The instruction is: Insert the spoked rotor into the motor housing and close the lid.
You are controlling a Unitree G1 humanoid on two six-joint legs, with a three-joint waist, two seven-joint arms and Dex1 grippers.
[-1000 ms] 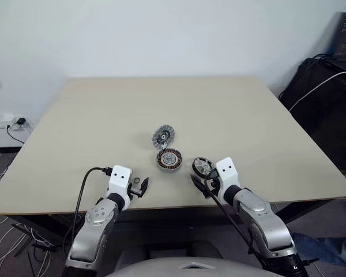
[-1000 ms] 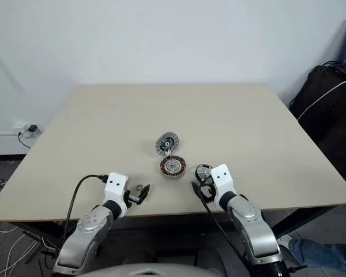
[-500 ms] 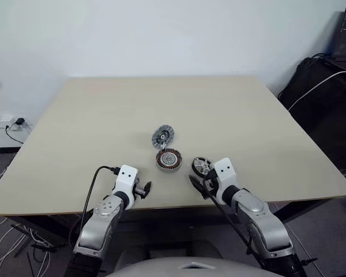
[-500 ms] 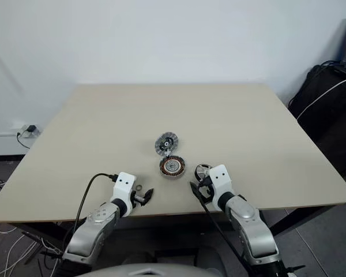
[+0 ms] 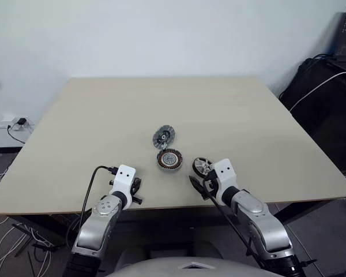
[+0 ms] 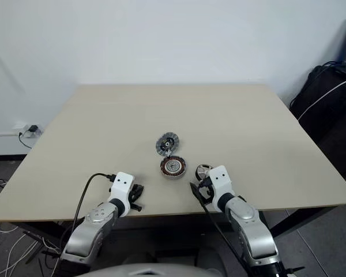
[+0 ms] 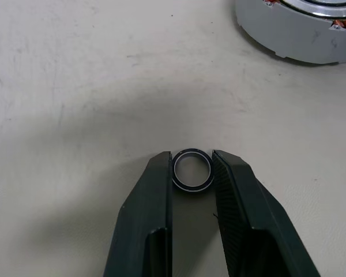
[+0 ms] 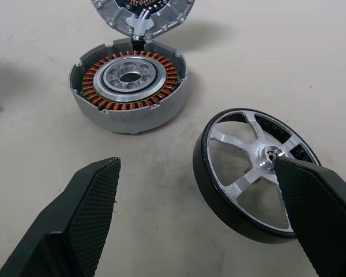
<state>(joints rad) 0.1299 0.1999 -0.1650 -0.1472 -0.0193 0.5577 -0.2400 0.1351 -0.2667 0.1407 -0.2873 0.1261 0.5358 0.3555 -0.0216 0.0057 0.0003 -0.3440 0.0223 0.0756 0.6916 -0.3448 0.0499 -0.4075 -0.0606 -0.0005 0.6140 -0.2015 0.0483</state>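
The motor housing [image 5: 169, 160], with copper windings around a pale centre, sits open on the table [image 5: 104, 115]. The lid [image 5: 163, 137], a silvery ribbed disc, stands tilted at its far rim. The spoked rotor [image 8: 256, 173] lies tilted just right of the housing. My right gripper [image 5: 199, 182] is open, its fingers spread before the rotor without touching it. My left gripper [image 7: 192, 157] sits near the table's front edge, left of the housing. Its two black fingers are shut on a small black ring [image 7: 192, 171] lying on the table.
The table's front edge runs just under both grippers. Black equipment with cables [image 5: 328, 86] stands off the table's right side. A wall socket with a plug [image 5: 14, 122] is low on the left wall.
My left gripper's fingers, open around the small ring before, have closed onto it. The right arm, rotor, housing and lid have not moved.
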